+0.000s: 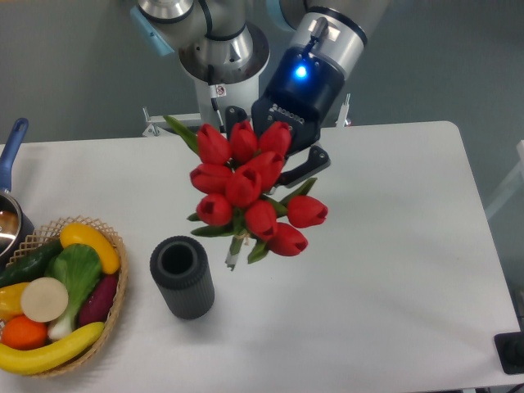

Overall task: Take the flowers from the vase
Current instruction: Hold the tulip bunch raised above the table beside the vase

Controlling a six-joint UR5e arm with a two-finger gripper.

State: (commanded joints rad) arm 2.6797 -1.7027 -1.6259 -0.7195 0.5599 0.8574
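A: Where's the bunch rn?
B: Gripper (274,160) clenched on the flowers (250,192), mid-air, clear of the vase (182,277) near the worktop's (393,246) front-left.
A: Risk?
B: Stems could slip if grip's loose; a low swing could tip the vase.

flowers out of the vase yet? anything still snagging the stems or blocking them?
Nothing visible does. The flowers hang from the gripper, jaws mostly hidden behind the blooms, with the stem ends to the upper right of the vase mouth and apart from it. The basket sits further left, away from the bunch.
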